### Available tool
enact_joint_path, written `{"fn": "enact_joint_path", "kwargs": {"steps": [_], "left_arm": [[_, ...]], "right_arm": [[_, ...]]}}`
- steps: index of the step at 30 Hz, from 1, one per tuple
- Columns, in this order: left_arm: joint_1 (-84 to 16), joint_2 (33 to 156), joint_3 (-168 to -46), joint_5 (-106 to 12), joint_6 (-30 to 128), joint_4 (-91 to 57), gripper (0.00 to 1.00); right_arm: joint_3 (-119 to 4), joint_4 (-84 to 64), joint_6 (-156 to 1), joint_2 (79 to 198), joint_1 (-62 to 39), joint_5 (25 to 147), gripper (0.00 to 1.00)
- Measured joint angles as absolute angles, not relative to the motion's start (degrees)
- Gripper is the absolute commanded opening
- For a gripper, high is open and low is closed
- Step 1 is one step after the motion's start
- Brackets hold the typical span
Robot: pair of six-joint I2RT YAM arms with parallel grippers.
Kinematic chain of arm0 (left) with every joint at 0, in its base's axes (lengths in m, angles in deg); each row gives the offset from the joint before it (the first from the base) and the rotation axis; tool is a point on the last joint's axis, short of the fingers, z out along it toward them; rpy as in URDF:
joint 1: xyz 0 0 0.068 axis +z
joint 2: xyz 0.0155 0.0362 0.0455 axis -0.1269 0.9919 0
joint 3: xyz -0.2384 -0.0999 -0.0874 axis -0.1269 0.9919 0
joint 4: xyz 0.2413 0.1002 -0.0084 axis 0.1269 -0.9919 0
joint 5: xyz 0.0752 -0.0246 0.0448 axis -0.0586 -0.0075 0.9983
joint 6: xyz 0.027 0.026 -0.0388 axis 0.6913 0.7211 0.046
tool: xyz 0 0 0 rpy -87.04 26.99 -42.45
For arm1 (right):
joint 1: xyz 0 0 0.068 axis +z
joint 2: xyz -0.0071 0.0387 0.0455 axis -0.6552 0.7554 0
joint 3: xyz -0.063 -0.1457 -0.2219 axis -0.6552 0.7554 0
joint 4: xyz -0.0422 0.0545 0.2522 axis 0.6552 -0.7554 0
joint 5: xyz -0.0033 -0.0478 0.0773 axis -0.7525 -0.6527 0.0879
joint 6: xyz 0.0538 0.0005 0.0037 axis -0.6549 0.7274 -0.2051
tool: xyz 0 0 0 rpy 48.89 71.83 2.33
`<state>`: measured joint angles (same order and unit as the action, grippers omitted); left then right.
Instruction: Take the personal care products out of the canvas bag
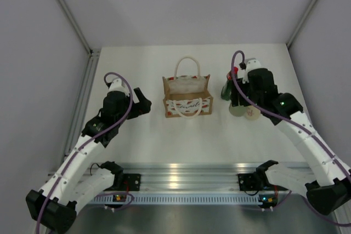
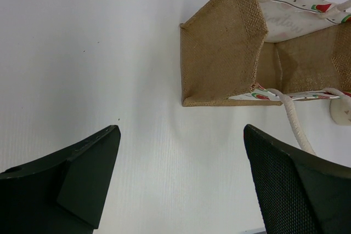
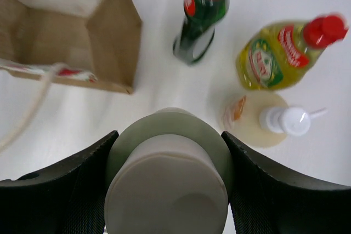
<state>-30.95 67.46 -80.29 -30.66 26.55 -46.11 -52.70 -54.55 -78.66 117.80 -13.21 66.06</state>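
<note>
The canvas bag (image 1: 187, 96) stands open in the middle of the table, also in the left wrist view (image 2: 230, 53) and right wrist view (image 3: 71, 42). My right gripper (image 1: 241, 105) is shut on the pale cylinder with white cap (image 3: 167, 182), to the right of the bag. The dark green bottle (image 3: 200, 17), the yellow-green bottle (image 3: 282, 50) and the cream bottle with white nozzle (image 3: 269, 120) stand on the table beyond it. My left gripper (image 2: 181, 157) is open and empty, left of the bag.
White walls enclose the table on the left, back and right. A metal rail (image 1: 181, 176) with the arm bases runs along the near edge.
</note>
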Motion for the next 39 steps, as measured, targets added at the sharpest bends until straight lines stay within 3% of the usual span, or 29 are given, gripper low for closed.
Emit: {"fn": "enact_joint_path", "kwargs": {"steps": [6, 13, 14, 22, 23, 25, 33, 39], "left_arm": [[-30.95, 67.46, -80.29, -30.66, 26.55, -46.11, 0.98], [-30.95, 67.46, -80.18, -30.68, 26.55, -46.11, 0.98], [-30.95, 67.46, -80.18, -30.68, 26.55, -46.11, 0.98], [-30.95, 67.46, -80.16, -30.68, 26.55, -46.11, 0.98], [-30.95, 67.46, -80.16, -30.68, 26.55, -46.09, 0.98], [-30.95, 67.46, -80.16, -30.68, 26.55, -46.11, 0.98], [-30.95, 67.53, -81.43, -30.2, 26.46, -47.86, 0.98], [-30.97, 69.65, -93.41, -25.72, 26.83, -57.58, 0.98]], "right_arm": [[-35.1, -49.09, -81.65, 118.12, -15.29, 65.82, 0.0], [-26.14, -38.77, -84.84, 120.73, -15.4, 65.3, 0.0], [-25.29, -37.22, -85.17, 120.7, -15.4, 65.15, 0.04], [-23.02, -30.77, -86.22, 121.16, -15.53, 63.9, 0.55], [-23.02, -30.32, -86.26, 121.8, -15.53, 63.97, 0.79], [-23.02, -29.44, -86.81, 122.91, -15.53, 64.1, 0.99], [-25.92, -29.16, -85.96, 122.74, -15.53, 64.69, 0.99], [-31.91, -34.77, -83.92, 113.12, -15.53, 63.2, 0.99]]}}
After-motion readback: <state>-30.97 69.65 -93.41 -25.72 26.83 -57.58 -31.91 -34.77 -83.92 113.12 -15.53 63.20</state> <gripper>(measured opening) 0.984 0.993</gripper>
